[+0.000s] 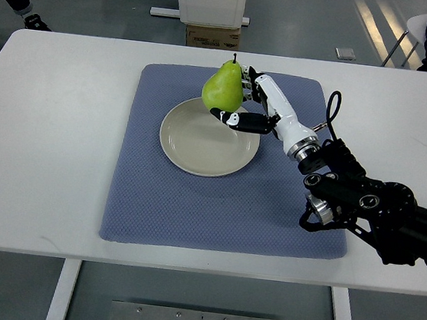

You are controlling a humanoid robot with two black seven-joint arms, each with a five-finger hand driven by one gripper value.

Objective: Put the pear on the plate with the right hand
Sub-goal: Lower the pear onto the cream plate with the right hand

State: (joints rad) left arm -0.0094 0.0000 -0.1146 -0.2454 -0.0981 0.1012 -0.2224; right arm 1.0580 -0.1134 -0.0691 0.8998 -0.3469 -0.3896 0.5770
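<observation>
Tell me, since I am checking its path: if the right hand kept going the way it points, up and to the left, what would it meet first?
Beyond the pear that the right hand grips, likely only blue mat, then bare table; height is unclear.

A mat (193, 204) lies on the middle of the table (45, 148). A plate (199, 147) sits on the mat, nearer its far edge than its near edge. The pear (223, 86) is upright in the air above the plate's far rim, stem up, held from the right by the right robot hand (245, 102), whose arm comes in from the picture's right edge across the mat's right side. Behind the table, on the floor, stands a box (212, 35).
</observation>
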